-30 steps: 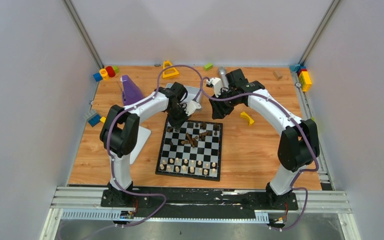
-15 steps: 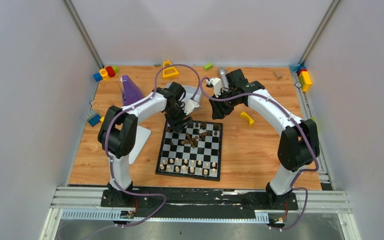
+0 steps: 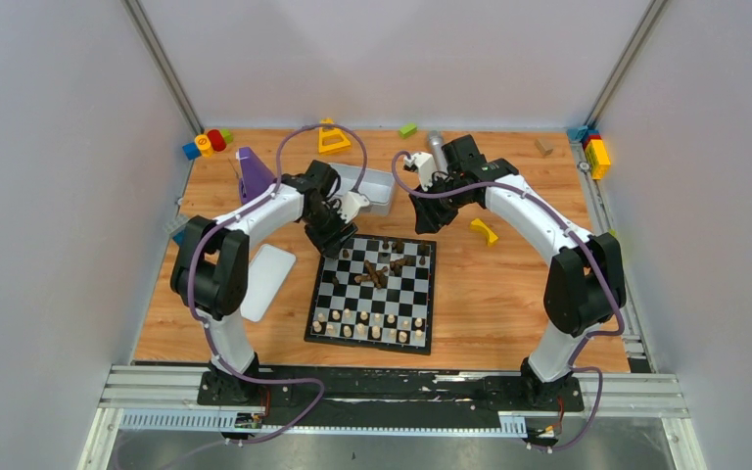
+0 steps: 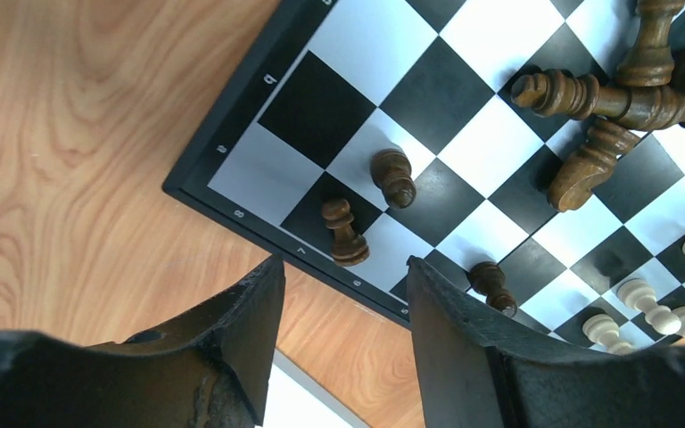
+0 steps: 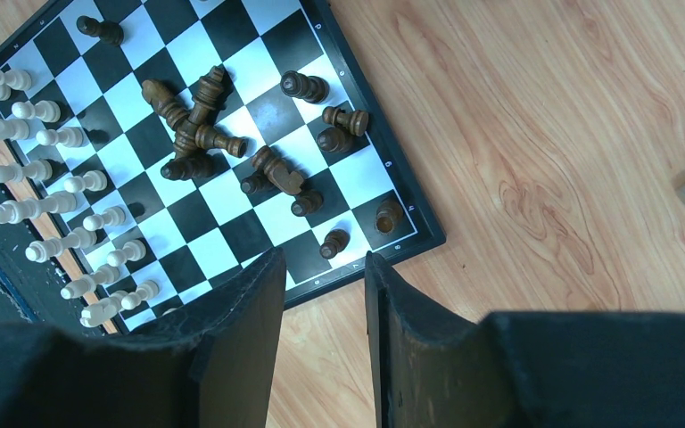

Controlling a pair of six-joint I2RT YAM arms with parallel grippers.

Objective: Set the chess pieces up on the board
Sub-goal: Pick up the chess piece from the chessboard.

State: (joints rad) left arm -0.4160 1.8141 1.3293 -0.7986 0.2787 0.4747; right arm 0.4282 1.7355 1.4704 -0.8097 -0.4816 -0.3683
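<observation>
**A few dark pieces in a heap, both grippers empty**

The pale chess pieces (image 3: pixel 372 325) stand in two rows at the near edge of the board (image 3: pixel 407 296). A few of the dark pieces (image 3: pixel 378 272) lie in a heap near its middle. The board lies on the wooden table (image 3: pixel 509 294). The left gripper (image 4: pixel 343 266) hovers over the far left corner, released and empty. The right gripper (image 5: pixel 323 259), just beyond the far right corner, is slightly parted and grasps nothing.
</observation>
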